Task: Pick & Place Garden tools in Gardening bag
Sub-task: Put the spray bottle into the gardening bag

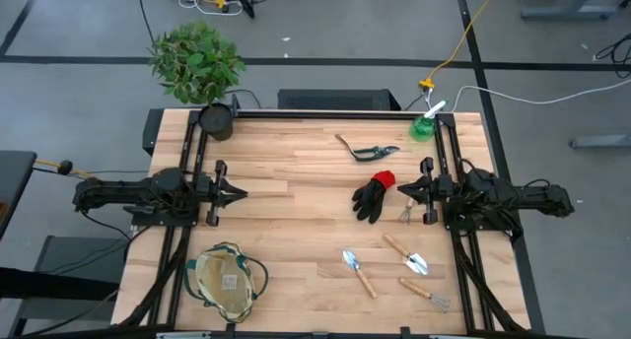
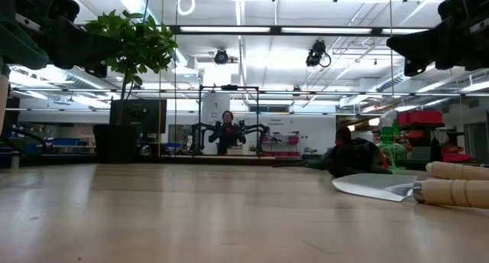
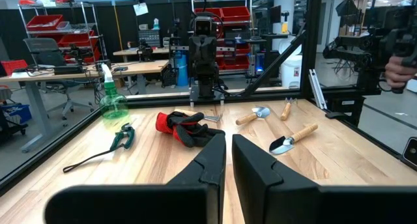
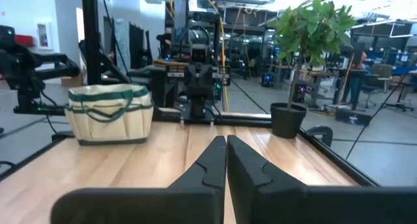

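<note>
Both grippers, left gripper (image 1: 240,191) and right gripper (image 1: 398,189), are pressed together, empty. Glove (image 1: 373,196) lies just beside the right one; bag (image 1: 229,278) sits near the left arm.

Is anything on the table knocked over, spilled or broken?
Nothing stands out. The black glove, pruning shears, trowels and hand fork lie flat on the table, not yet packed. The spray bottle and plant pot stand at the far edge, and the gardening bag sits upright.
</note>
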You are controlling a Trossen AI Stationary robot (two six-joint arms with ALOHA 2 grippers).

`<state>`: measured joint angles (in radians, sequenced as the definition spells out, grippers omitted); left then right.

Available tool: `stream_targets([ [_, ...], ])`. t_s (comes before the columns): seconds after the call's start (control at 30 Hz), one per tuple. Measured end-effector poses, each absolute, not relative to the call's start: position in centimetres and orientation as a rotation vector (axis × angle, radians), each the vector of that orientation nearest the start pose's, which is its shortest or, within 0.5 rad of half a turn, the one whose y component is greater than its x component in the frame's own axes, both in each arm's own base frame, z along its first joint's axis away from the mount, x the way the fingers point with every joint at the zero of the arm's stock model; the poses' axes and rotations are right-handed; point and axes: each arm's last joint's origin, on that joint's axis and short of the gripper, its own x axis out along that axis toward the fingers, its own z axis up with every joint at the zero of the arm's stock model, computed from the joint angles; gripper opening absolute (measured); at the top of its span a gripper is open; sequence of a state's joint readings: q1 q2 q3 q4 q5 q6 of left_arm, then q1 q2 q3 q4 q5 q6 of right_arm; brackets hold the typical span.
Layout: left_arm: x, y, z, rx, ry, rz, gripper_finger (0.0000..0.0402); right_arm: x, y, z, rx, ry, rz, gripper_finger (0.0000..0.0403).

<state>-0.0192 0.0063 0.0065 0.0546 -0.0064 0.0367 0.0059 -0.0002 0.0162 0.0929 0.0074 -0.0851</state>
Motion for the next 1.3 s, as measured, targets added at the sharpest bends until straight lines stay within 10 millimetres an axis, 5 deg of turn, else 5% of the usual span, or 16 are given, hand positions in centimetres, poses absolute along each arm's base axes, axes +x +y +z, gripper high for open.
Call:
stream_targets([
  [0.53,9.8,-0.2,17.0,0.036,-0.055,-0.012,0.0032,9.0,0.0,20.3,-0.080,-0.216,-0.019,0.0002],
  [1.3,9.8,-0.2,17.0,0.036,-0.055,-0.012,0.0032,7.4,-0.2,29.7,0.054,-0.139,-0.079,0.0000],
])
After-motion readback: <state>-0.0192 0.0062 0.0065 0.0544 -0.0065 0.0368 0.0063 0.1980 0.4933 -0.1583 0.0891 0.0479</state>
